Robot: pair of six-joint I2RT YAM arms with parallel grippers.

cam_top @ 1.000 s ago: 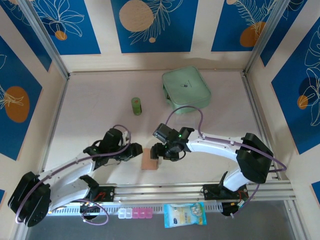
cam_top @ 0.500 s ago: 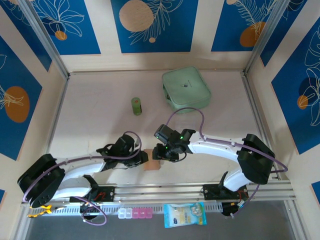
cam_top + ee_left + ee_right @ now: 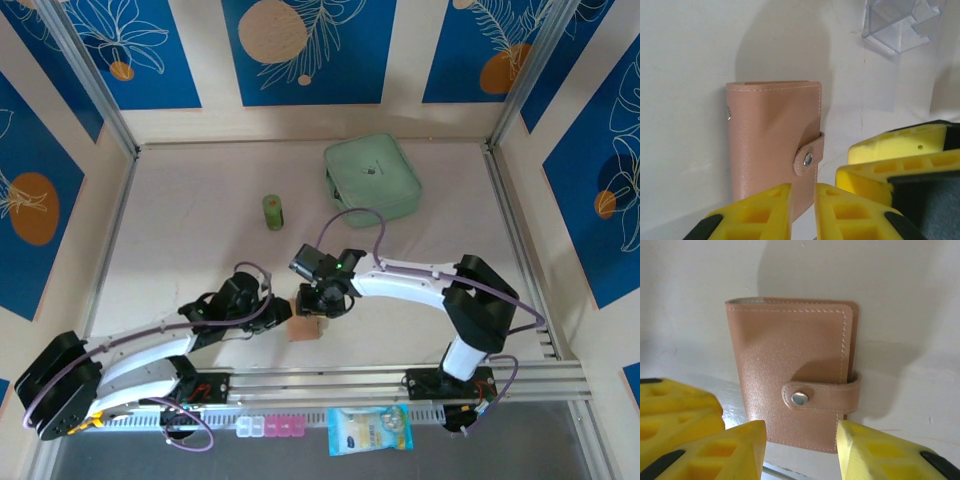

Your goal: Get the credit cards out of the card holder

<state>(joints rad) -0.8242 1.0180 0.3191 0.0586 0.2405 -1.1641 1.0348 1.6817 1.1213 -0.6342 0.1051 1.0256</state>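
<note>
The tan-pink card holder (image 3: 304,329) lies closed near the table's front edge, its clasp tab snapped shut (image 3: 800,398). The credit cards are hidden inside it. My left gripper (image 3: 289,315) comes in from the left. Seen from the left wrist, the left gripper (image 3: 802,212) has its jaws nearly together, with the near corner of the card holder (image 3: 772,140) beyond the narrow gap. My right gripper (image 3: 318,307) hangs over the holder's far side. In the right wrist view, the right gripper (image 3: 801,450) is open, one finger at each near corner of the card holder (image 3: 790,355).
A mint-green zip case (image 3: 372,180) lies at the back, with a small green cylinder (image 3: 273,211) to its left. A clear plastic box (image 3: 900,25) stands beyond the holder. A pill strip (image 3: 268,427) and a packet (image 3: 368,429) lie below the front rail.
The left gripper slid right to the card holder and its jaws narrowed. The right gripper shifted left over the holder and its jaws came closer together.
</note>
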